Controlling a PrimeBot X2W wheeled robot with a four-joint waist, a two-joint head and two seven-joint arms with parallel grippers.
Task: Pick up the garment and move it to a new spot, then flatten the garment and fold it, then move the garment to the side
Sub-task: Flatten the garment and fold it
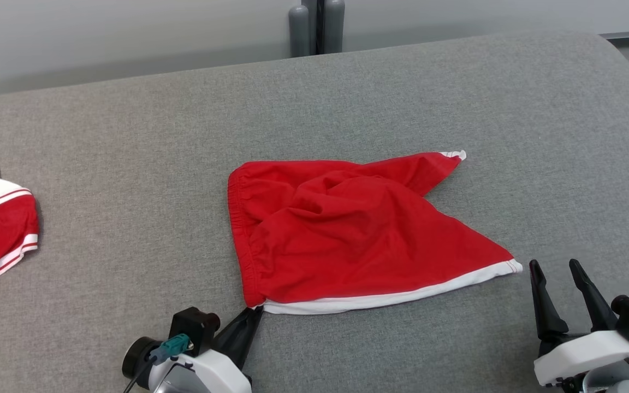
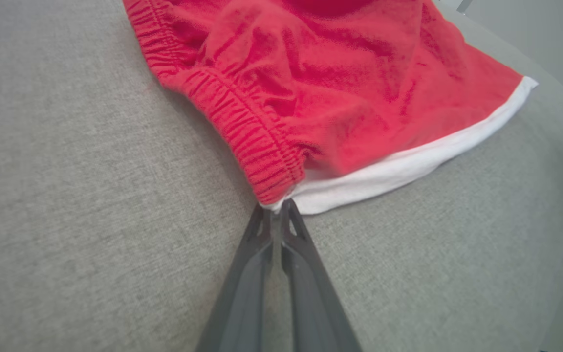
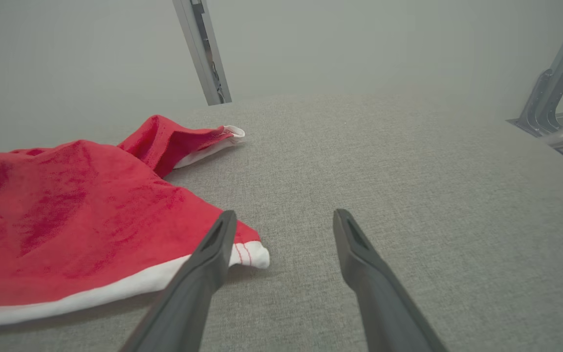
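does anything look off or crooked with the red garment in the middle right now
The red garment is askew: folds bunch across its middle and one leg twists off to the far right, so it isn't flat. The left gripper pinches its near corner; the right gripper stands open beside the hem's other end. No damage shows.

My left pincer [image 1: 256, 311] sits low at my left, fingers slanted rightward and pinched shut on a corner of the garment [image 1: 347, 234], while my right pincer [image 1: 554, 266] hangs at my right, fingers spread apart.
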